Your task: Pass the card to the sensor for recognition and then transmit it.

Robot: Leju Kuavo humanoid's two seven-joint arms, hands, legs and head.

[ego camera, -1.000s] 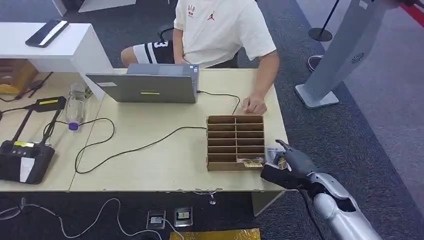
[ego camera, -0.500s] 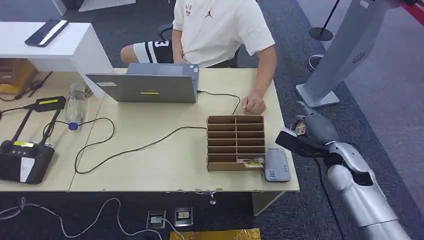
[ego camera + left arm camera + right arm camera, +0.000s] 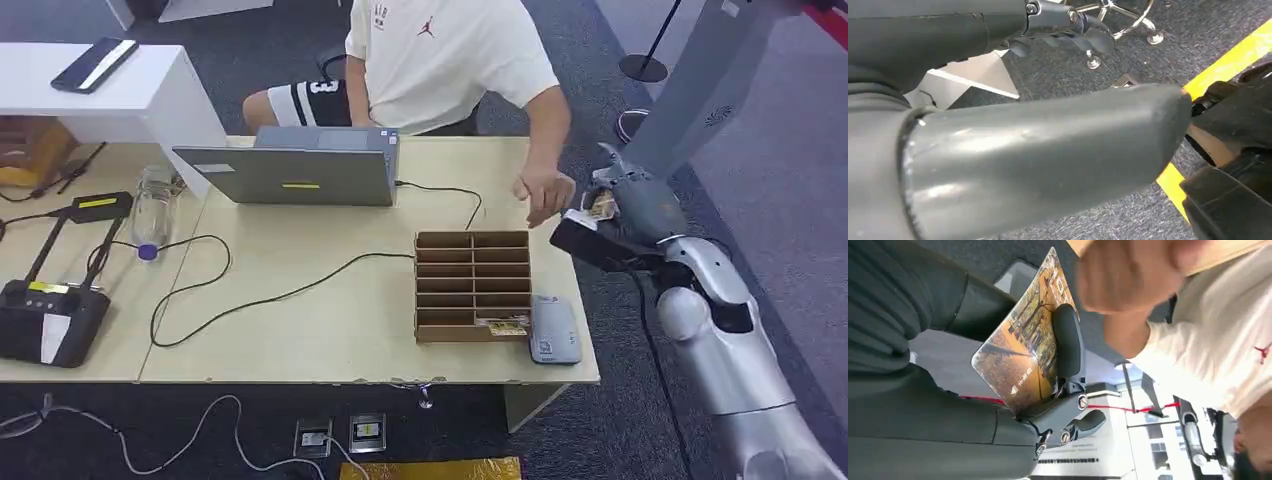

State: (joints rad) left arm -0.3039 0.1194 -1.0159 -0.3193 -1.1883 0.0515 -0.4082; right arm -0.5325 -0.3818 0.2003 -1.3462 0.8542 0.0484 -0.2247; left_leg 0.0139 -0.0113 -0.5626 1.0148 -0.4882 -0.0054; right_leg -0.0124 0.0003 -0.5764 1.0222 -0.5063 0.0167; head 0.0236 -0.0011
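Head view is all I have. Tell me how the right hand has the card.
Observer: The right wrist view shows the card clamped against the right hand by a dark finger lying across its printed face.
Operator: Describe that face.
Observer: A brownish landscape photo with small white print near one corner.
Operator: Report the person's hand.
Observer: The person's hand is blurred in the right wrist view, close by the card, not touching it.
Operator: Now the left hand.
Observer: The left hand hangs above grey carpet, fingers open, holding nothing I can see.
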